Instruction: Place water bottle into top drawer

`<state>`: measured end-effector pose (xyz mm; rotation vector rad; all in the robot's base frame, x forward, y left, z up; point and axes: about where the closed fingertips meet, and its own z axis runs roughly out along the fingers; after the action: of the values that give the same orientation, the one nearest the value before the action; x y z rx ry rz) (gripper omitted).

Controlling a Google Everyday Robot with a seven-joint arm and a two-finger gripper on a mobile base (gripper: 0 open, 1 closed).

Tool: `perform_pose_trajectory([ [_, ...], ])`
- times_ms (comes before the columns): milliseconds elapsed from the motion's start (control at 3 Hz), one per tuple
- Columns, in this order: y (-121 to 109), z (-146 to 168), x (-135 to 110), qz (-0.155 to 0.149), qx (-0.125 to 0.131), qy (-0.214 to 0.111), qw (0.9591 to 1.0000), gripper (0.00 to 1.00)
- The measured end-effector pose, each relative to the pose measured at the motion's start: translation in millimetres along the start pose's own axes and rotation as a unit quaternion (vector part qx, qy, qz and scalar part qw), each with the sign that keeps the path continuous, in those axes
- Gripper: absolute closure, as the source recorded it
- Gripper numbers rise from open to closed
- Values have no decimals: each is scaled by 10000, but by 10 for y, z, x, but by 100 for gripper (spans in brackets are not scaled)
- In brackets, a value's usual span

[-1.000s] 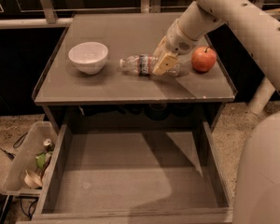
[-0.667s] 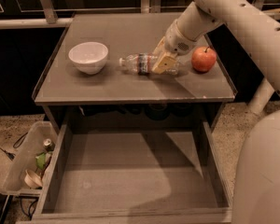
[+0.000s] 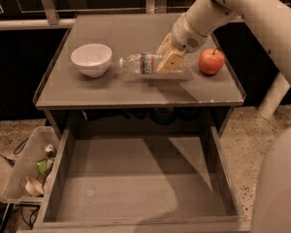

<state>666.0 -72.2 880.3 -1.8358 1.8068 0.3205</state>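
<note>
My end effector (image 3: 168, 59) sits over the water bottle (image 3: 143, 63), held sideways just above the middle of the tabletop (image 3: 111, 90). It grips the bottle. The top drawer (image 3: 136, 178) gapes below, ready to take it. The bottle is clear and ribbed, its white cap pointing left, with a red-and-blue label.

No writing can be read: the label band on the water bottle (image 3: 144, 63), just left of the gripper (image 3: 168, 61) down over the bottle's body, shows only red and blue (no letters, brand or number can be made out).
</note>
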Motion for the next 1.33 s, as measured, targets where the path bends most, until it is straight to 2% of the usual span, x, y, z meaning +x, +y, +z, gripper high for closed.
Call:
perform_pose_trajectory([
  [333,193,-337,-241,-145,66,-199,9997,100],
  [667,430,-678,-364,-217,206,-325,9990,100],
  [1000,772,-972,-347,-325,432,-261,9982,100],
  [1333,1253,-1142,-241,-435,566,-40,9974,100],
])
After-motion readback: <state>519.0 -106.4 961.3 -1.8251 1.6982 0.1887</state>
